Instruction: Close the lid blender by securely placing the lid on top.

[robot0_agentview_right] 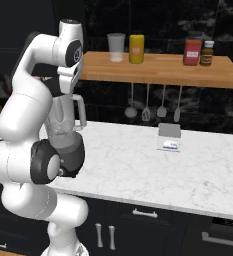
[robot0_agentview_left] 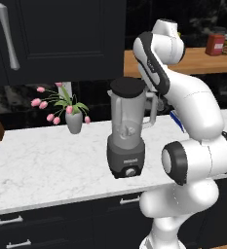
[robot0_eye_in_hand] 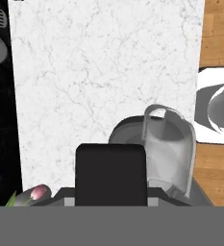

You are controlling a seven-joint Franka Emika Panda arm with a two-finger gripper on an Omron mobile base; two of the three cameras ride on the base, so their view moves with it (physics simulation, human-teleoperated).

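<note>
The blender stands on the white marble counter: a translucent grey jar with a side handle on a dark base with a round knob. The black round lid lies flat on the jar's rim. My gripper is at the lid's right edge, just above the jar handle, mostly hidden behind my forearm. In the hand view a black piece of the lid stands between my fingers, with the jar handle just beside it. My gripper is shut on the lid. In the right base view my arm covers much of the blender.
A vase of pink tulips stands left of the blender. A blue-and-white scale sits further right on the counter. A wooden shelf above holds a clear cup, a yellow can and jars, and utensils hang under it.
</note>
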